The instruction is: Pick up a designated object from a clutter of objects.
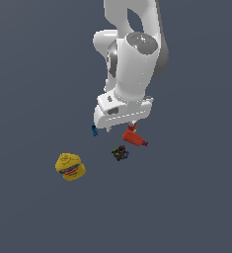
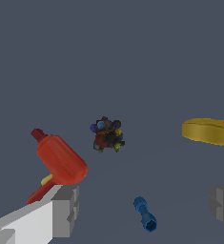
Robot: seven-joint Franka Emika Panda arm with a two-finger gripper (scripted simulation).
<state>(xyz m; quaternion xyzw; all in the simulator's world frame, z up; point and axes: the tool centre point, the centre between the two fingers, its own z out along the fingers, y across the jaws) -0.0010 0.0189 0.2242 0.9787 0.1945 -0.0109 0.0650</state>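
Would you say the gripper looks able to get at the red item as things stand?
Probably yes. The gripper is open and low; the red item lies bare beside one finger, not between them, so a small sideways shift seems needed.

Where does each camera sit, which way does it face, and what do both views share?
Exterior view: off the arm, above, looking down on the floor; shows the white arm and gripper.
Wrist view: on the wrist, looking past the fingers at the floor.
Shared: red item, dark cluster, blue piece, yellow lump.
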